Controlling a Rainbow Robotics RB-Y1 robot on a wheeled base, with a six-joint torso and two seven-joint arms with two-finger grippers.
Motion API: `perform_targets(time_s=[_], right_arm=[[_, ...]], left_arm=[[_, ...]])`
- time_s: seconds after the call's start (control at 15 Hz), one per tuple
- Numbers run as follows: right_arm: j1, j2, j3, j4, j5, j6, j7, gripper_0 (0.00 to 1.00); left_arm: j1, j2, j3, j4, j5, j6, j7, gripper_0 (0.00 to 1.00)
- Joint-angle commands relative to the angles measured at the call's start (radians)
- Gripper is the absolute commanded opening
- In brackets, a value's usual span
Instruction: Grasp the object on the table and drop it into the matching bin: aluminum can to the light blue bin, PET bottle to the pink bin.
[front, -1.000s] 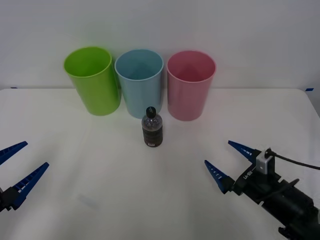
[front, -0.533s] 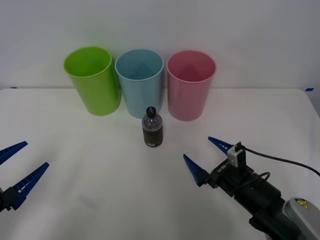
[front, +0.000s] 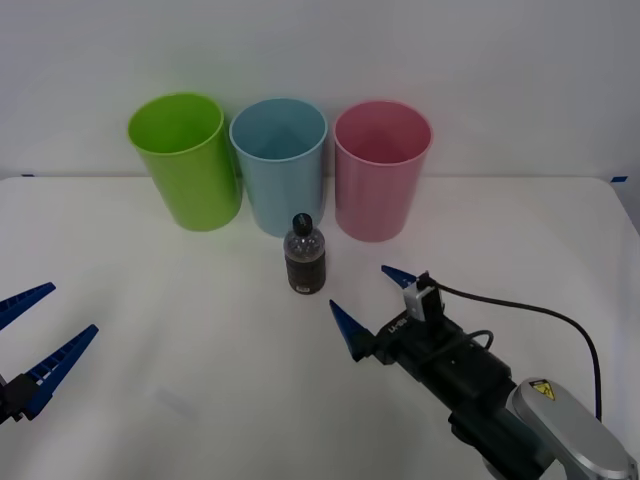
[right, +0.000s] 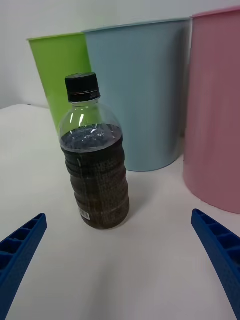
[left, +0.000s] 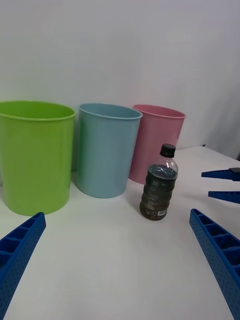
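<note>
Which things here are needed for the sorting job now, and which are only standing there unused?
Needed:
- PET bottle, upright on the table
- pink bin, where it goes
- right gripper, open, near the bottle

Unused:
- light blue bin, meant for cans
- lime green bin
- left gripper, open, off to the side

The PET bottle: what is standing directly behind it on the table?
Behind the PET bottle stands the light blue bin, with the pink bin beside it. The bottle covers a low part of the blue bin's wall.
</note>
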Motion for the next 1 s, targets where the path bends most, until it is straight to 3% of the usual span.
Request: perform_targets(time_s=[0.07,0.4,1.0], right_arm=[[-0.051,0.022,0.04,0.039,0.004,0.034,0.0,1.0],[-0.162,0.13,0.037,0.197,0.05,0.04,0.009,1.0],[-0.284,0.255,0.011,0.37,0.116,0.086,0.012,1.0]], left_arm=[[0.0,0.0,0.0,0.0,0.0,0.0,0.0,1.0],[0.0,0.0,0.0,0.0,0.0,0.0,0.0,1.0],[0.0,0.0,0.0,0.0,0.0,0.0,0.0,1.0]])
